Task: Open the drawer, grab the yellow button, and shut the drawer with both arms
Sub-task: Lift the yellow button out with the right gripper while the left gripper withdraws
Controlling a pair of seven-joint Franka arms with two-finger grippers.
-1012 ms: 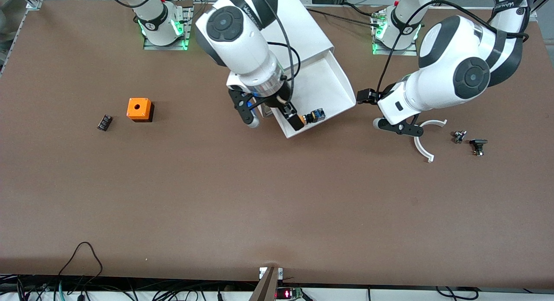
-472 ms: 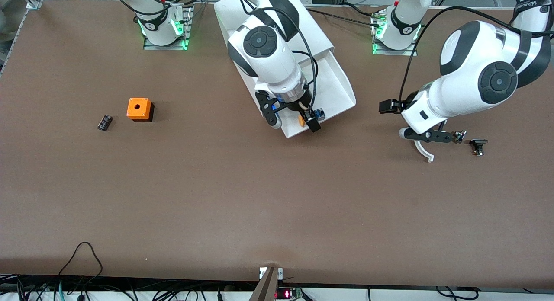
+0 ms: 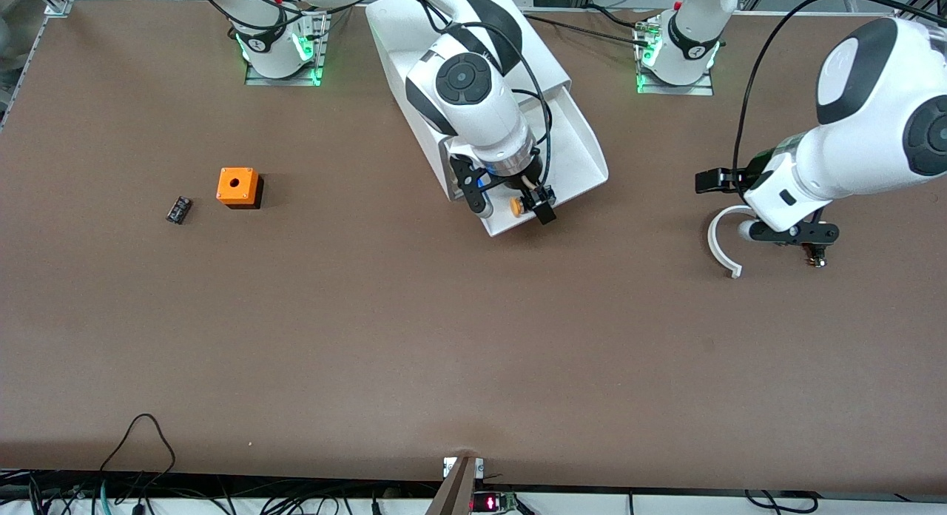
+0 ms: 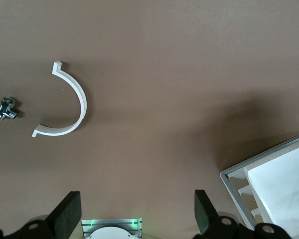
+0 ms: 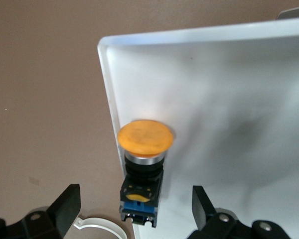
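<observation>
Orange-capped black button (image 5: 142, 167) lies in pulled-out white plastic drawer (image 3: 570, 141), straddled by open right gripper (image 3: 512, 203); open left gripper (image 3: 790, 234) parked over table

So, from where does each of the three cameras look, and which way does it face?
Front view: high across the table, facing both arms; shows drawer and right hand.
Left wrist view: on the left arm, looking down at the white curved piece; its open fingertips show.
Right wrist view: on the right arm, looking down at the button.
Front and right wrist views share the button.
</observation>
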